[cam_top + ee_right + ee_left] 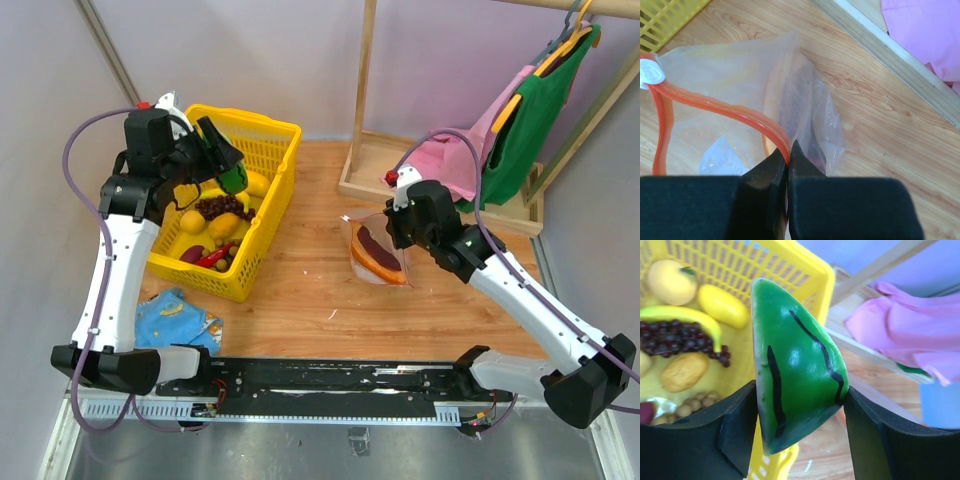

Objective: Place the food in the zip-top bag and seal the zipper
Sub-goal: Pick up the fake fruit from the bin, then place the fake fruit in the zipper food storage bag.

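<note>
My left gripper (226, 166) is shut on a green, black-striped watermelon wedge (795, 370), holding it up over the right rim of the yellow basket (272, 132). More food lies in the basket: a banana (680, 315), dark grapes (675, 335) and round yellow fruits (670, 281). The clear zip-top bag (372, 258) hangs above the wood to the right with a red-orange piece inside. My right gripper (788, 150) is shut on its red zipper (715, 106), holding the mouth open. The white slider (650, 73) sits at the far left end.
A wooden rack base (440, 195) with pink cloth (462, 165) and a green garment (530, 120) stands behind the bag. A blue patterned cloth (178, 318) lies at the front left. The basket's corner (670, 17) is close to the bag.
</note>
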Motion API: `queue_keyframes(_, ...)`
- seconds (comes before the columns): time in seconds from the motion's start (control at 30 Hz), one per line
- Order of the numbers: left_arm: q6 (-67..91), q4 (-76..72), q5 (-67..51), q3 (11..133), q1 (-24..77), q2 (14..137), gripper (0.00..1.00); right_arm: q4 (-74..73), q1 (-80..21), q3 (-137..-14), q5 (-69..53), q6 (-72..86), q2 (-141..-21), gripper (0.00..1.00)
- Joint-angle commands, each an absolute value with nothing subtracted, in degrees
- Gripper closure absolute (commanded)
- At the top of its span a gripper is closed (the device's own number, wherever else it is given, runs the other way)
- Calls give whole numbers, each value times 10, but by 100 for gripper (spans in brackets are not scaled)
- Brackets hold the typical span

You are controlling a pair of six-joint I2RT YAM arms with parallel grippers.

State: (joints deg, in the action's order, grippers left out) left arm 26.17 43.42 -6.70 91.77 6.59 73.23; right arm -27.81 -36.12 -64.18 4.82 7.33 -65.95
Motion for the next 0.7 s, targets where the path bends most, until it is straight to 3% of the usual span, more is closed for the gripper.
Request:
queue_keyframes(0.0,305,408,-175,952,73,705,90,-224,-362,-621,84,112,-632,99)
queue_keyframes(0.2,366,337,-251,898,125,683,91,-190,-362,-602,89,142,-631,99)
queue_keyframes(0.67,504,43,-189,680,316,637,96,-146,-362,-591,63,222,-663,99)
